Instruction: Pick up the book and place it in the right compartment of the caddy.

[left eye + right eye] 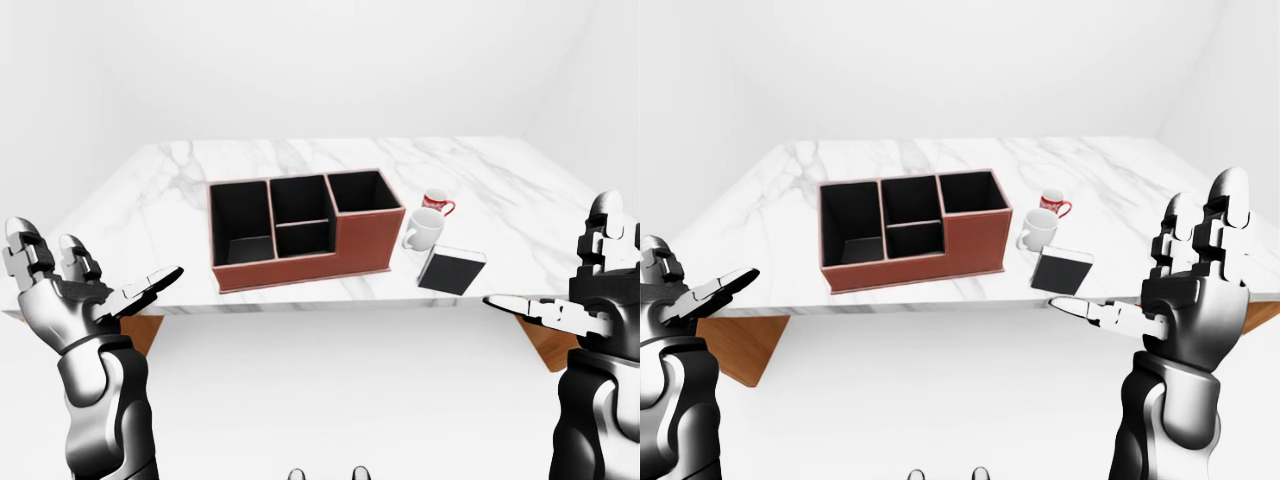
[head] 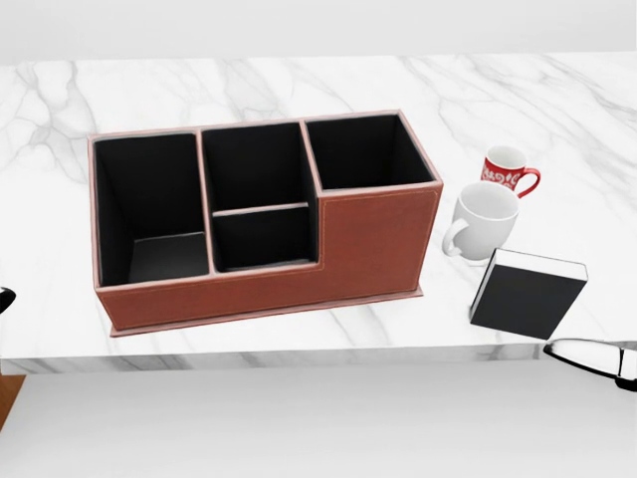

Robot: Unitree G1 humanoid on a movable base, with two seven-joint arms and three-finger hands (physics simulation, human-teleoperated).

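A black book (image 2: 524, 294) with a white page edge stands upright near the table's near edge, right of the caddy. The brown caddy (image 2: 378, 239) has black compartments; its right compartment (image 2: 360, 149) is tall and holds nothing. My left hand (image 1: 75, 290) is open, raised at the left, below the table edge and far from the caddy. My right hand (image 1: 1185, 290) is open at the right, its thumb pointing left just below and right of the book, not touching it.
A white mug (image 2: 482, 221) stands just above the book, and a red patterned mug (image 2: 506, 169) stands behind it. The marble table (image 2: 299, 80) has a wooden base (image 1: 145, 330) beneath.
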